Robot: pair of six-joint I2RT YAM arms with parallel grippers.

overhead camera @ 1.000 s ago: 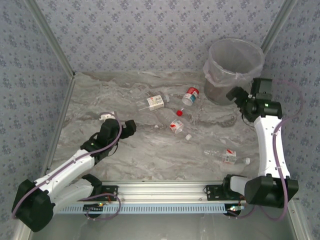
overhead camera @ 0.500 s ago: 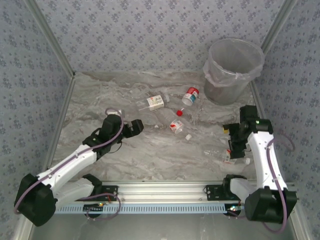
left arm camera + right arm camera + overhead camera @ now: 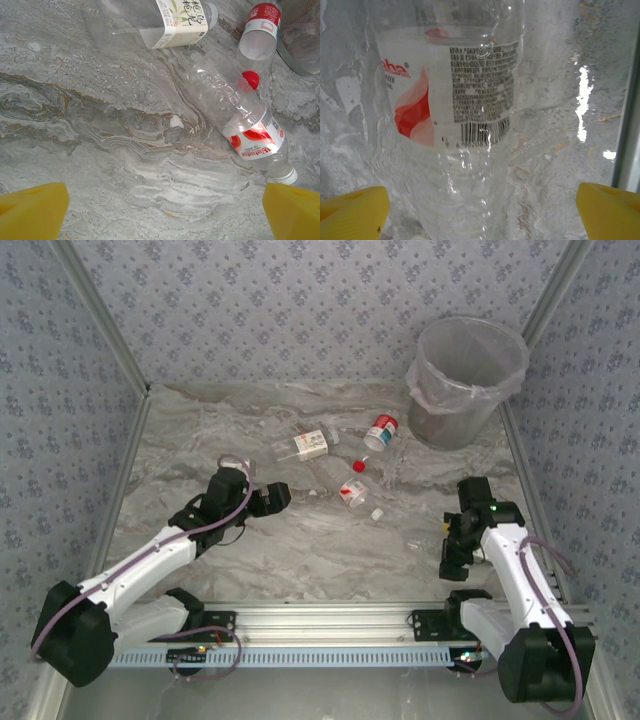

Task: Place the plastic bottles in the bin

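— What is the largest thing there?
— It is the grey marbled worktop. In the upper right of the top view the bin stands on it upright, with a clear liner folded over the rim.
— And the arms?
— The left pincer is well above the worktop, near the middle of the frame. Its jaws are wide apart and hold nothing. The right pincer is at the lower right, also wide. A clear bottle with a red and white label lies between its yellow fingertips. One cannot tell if they touch it.
— Where are the other bottles?
— Three lie in the centre, apart from the bin. The white-labelled bottle is to the left, and the red-labelled bottle is nearest the bin. The crumpled bottle is below these two, with a red cap just beside it.
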